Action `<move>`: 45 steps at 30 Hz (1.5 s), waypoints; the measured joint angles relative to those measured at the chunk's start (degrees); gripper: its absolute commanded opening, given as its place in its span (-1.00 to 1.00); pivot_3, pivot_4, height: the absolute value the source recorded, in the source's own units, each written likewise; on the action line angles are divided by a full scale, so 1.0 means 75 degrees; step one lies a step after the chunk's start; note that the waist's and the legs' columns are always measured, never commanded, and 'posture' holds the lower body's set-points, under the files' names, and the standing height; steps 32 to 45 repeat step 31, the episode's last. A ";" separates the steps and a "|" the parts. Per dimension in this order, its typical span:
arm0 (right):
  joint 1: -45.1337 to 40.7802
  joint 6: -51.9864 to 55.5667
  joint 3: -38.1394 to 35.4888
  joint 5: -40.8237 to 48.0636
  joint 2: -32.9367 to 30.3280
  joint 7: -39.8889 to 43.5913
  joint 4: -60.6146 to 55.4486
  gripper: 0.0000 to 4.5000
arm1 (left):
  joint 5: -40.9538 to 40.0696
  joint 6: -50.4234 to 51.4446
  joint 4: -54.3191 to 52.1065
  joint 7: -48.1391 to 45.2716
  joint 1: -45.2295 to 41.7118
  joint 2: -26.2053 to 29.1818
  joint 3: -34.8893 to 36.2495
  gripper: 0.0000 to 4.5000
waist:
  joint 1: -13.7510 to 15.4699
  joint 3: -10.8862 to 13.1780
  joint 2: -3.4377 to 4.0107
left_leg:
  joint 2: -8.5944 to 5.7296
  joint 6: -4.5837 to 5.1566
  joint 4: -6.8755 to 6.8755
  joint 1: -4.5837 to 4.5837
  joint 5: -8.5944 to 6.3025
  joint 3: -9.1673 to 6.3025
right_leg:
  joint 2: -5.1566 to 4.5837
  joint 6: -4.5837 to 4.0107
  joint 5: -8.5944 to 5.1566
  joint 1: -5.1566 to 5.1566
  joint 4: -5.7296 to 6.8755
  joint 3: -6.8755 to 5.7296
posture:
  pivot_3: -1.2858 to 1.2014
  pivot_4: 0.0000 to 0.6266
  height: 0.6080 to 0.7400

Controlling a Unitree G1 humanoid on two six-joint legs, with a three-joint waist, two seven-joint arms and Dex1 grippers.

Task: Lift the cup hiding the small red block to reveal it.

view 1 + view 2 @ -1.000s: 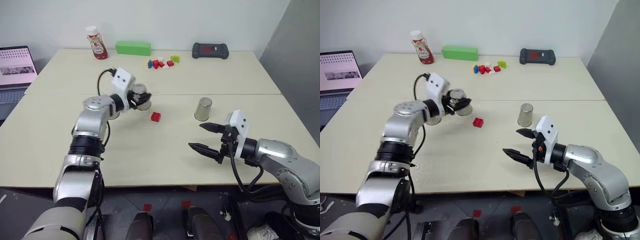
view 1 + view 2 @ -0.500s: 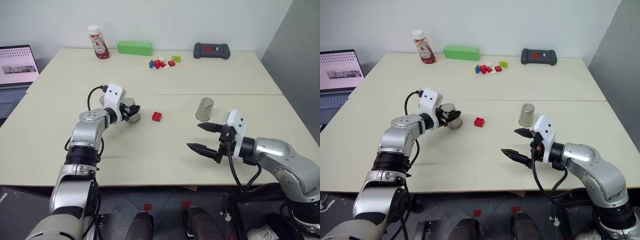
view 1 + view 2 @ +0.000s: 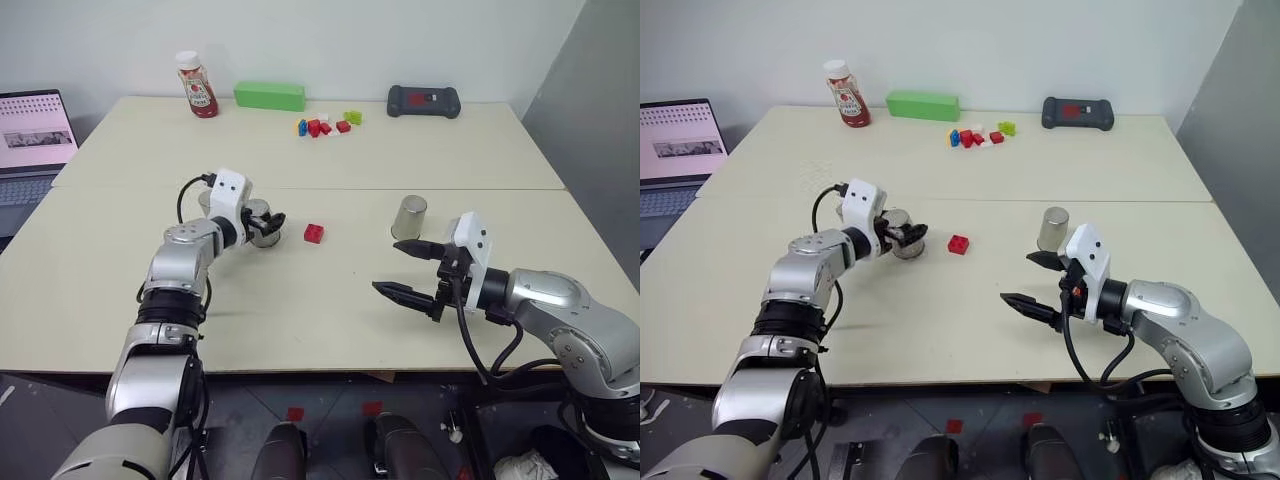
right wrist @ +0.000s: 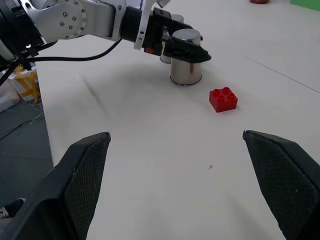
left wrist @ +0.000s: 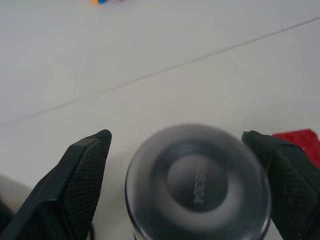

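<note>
The small red block lies uncovered on the table, also seen as the red block in the right wrist view. Just to its left a steel cup stands upside down on the table. My left gripper is open, one finger on each side of this cup, with a gap showing beside the fingers. A second cup stands upside down to the right. My right gripper hangs open and empty in front of it. A third cup is partly hidden behind my left wrist.
At the table's far edge stand a ketchup bottle, a green box, a black device and several loose coloured bricks. A laptop sits off the table's left side.
My left gripper brought the cup down from the air, set it on the table left of the red block, and opened its jaws. My right arm stayed still.
</note>
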 measured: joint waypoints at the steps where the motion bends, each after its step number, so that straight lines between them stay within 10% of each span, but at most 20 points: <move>1: 0.0000 0.0000 0.0000 -0.0001 0.0005 0.0000 0.0000 1.00 | -0.0007 -0.0038 -0.0158 0.0056 -0.0017 0.0001 0.0033 0.96 | 0.0000 0.0000 0.0000 | 0.0000 0.0000 0.0000 0.0001 0.0000 0.0000 | 0.0000 0.0000 0.0000 0.0000 0.0001 0.0000 | 0.03 -0.52 1.00; 8: -0.0010 -0.0020 -0.0019 0.0000 0.0164 -0.0042 0.0030 1.00 | -0.0183 0.0053 -0.1477 0.0002 -0.0044 0.0312 0.0116 0.96 | -0.0021 0.0000 0.0000 | 0.0001 -0.0001 -0.0002 0.0004 0.0000 0.0002 | 0.0000 -0.0001 0.0001 -0.0001 0.0002 0.0003 | 0.03 -0.52 1.00; 21: -0.0144 -0.0035 -0.0471 0.0213 -0.0326 0.0282 0.0219 1.00 | -0.1508 0.1711 -0.5044 -0.2660 0.3581 0.3638 0.1291 0.96 | -0.0073 0.0000 0.0003 | 0.0006 0.0000 -0.0009 0.0015 0.0000 0.0013 | -0.0003 0.0006 -0.0008 0.0001 -0.0004 0.0009 | 0.03 -0.52 1.00; 45: -0.0242 -0.0111 -0.0442 0.0221 -0.0484 0.0682 0.0565 1.00 | -0.2459 0.2050 -0.6509 -0.3046 0.5382 0.3711 0.2337 0.96 | -0.0014 0.0000 0.0003 | 0.0010 0.0000 -0.0012 0.0016 0.0000 0.0015 | -0.0002 0.0006 -0.0009 -0.0001 -0.0004 0.0008 | 0.03 -0.52 1.00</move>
